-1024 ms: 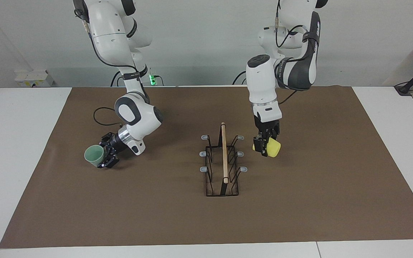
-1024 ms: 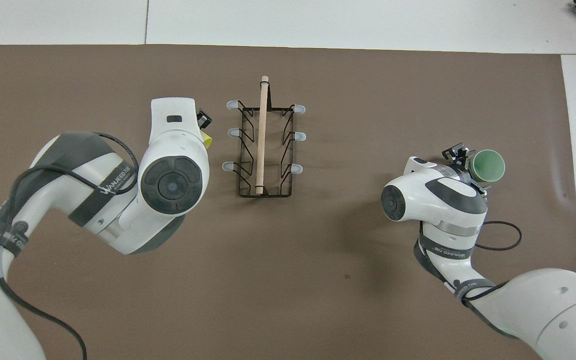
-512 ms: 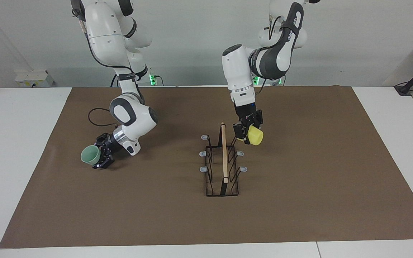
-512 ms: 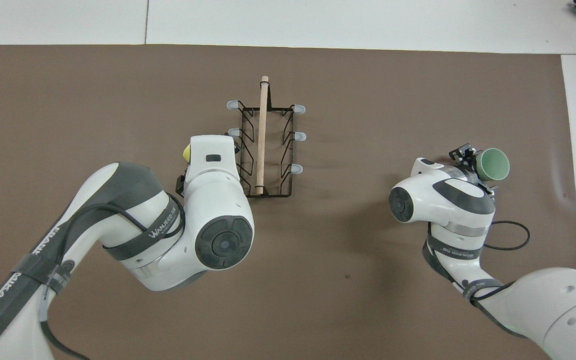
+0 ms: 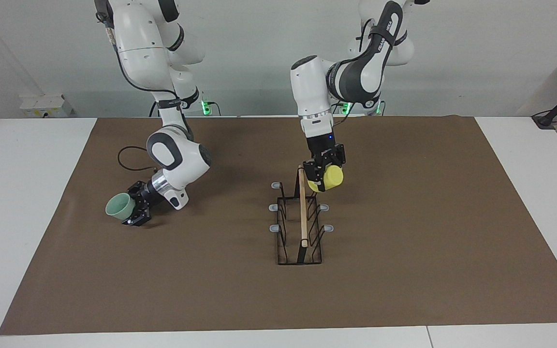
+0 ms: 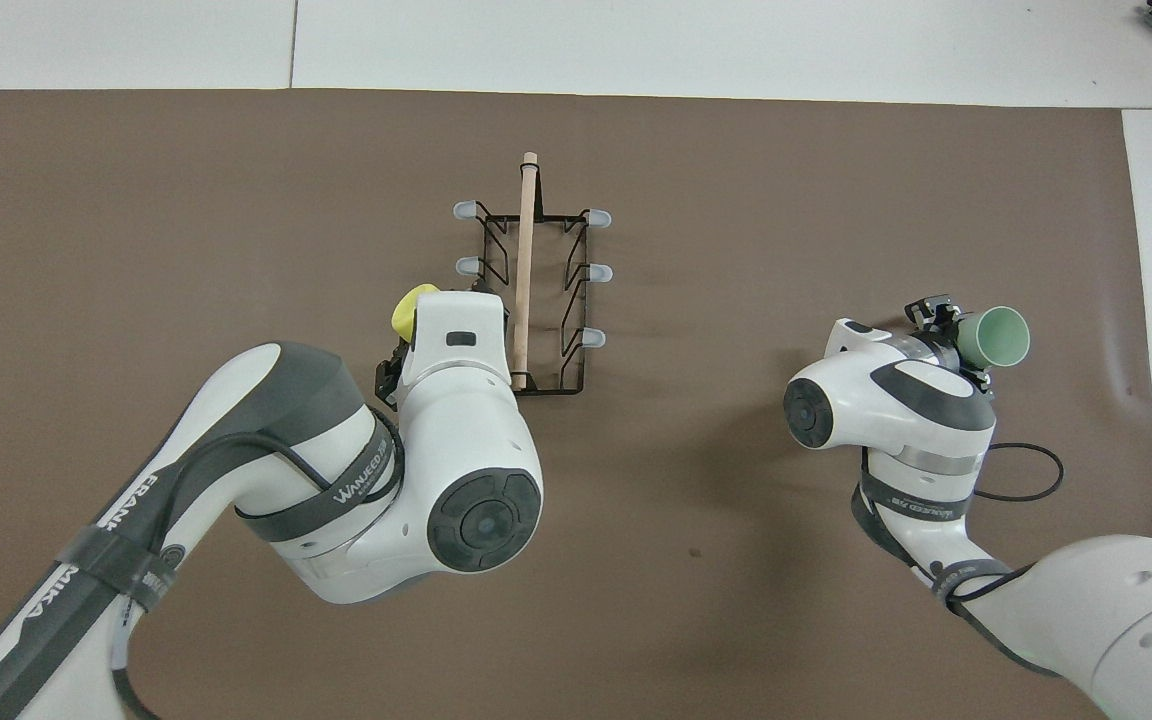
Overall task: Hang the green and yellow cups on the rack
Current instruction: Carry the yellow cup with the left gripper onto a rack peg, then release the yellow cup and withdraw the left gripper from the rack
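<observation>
Matt brown mat [image 5: 404,270]; smooth plastic cups, green [image 5: 120,207] and yellow [image 5: 329,178]; black wire rack [image 5: 299,227], pale wooden rod [image 5: 302,205].

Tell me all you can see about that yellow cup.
The yellow cup is a small, plain, handleless tumbler, seemingly plastic. It hangs tipped on its side in the air, gripped by the left gripper, at the rack's end nearest the robots, by a grey-tipped peg. Whether it touches the rack cannot be told.
</observation>
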